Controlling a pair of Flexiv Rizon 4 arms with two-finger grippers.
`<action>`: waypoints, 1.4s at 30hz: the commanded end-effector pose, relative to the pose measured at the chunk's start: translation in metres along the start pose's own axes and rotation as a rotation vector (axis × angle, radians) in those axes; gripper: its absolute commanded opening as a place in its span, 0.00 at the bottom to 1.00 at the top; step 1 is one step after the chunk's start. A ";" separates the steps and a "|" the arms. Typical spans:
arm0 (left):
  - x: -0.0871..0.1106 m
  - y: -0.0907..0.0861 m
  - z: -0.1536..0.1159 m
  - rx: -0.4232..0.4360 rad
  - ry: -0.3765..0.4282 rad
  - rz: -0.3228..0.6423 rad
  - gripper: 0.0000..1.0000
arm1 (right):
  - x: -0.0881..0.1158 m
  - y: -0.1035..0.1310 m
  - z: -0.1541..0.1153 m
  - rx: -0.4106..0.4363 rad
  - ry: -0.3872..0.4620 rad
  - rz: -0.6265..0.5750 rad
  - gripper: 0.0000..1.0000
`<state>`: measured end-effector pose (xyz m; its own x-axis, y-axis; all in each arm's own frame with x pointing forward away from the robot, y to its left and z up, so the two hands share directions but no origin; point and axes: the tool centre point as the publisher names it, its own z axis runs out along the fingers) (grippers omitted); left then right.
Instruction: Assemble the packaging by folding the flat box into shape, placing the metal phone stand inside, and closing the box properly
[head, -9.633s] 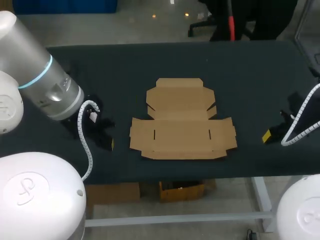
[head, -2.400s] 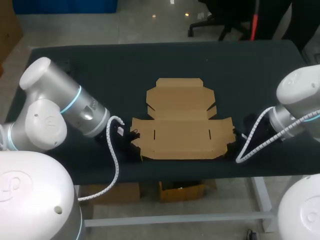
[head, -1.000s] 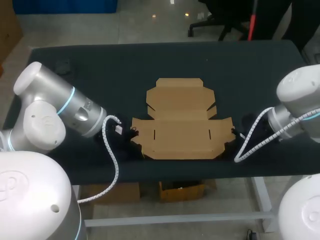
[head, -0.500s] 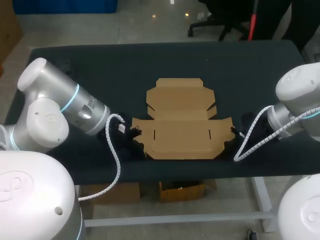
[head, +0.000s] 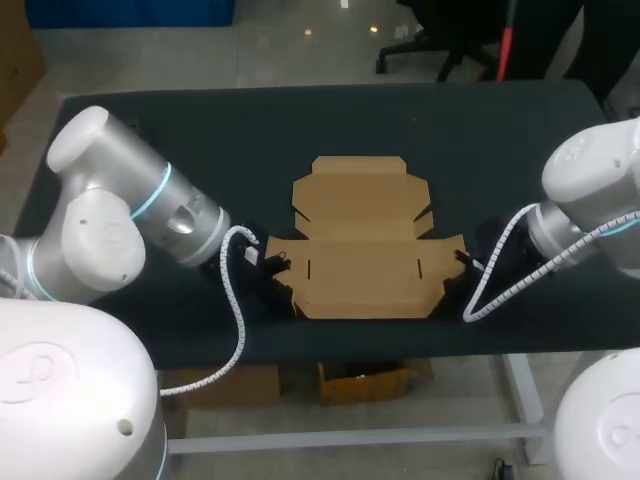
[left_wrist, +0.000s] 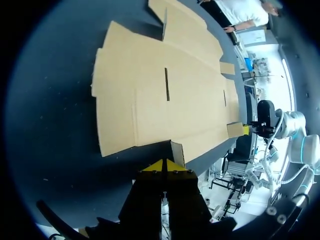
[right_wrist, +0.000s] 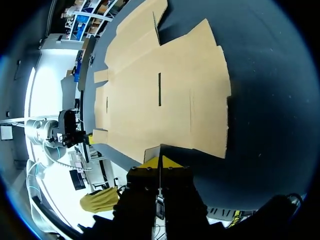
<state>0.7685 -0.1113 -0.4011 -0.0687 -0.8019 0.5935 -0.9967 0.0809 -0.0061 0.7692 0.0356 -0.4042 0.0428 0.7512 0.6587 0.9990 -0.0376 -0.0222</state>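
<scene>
Brown flat box (head: 365, 250); left hand (left_wrist: 164, 162), right hand (right_wrist: 159, 159) closed at corners.

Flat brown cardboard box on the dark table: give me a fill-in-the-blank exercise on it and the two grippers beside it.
1. The brown cardboard box lies unfolded and ___ on the dark table.
2. Its long middle panel has ___ narrow slots cut in it.
3. The left gripper is at the box's near left corner; the right gripper is at its near ___ corner.
4. Both grippers end in bright ___ tips.

Missing words: flat; two; right; yellow.
</scene>
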 end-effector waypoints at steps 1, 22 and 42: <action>0.004 0.000 0.000 0.002 -0.022 -0.003 0.00 | 0.009 -0.001 0.002 0.000 -0.038 0.001 0.00; 0.015 0.003 0.000 0.013 -0.052 0.027 0.00 | 0.017 -0.004 0.012 0.006 -0.090 0.002 0.00; 0.026 -0.001 0.008 0.000 -0.061 0.057 0.00 | 0.021 -0.007 0.015 0.007 -0.115 -0.003 0.00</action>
<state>0.7658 -0.1322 -0.3921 -0.1281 -0.8240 0.5519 -0.9912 0.1256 -0.0425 0.7640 0.0606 -0.4015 0.0403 0.8200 0.5709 0.9992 -0.0300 -0.0274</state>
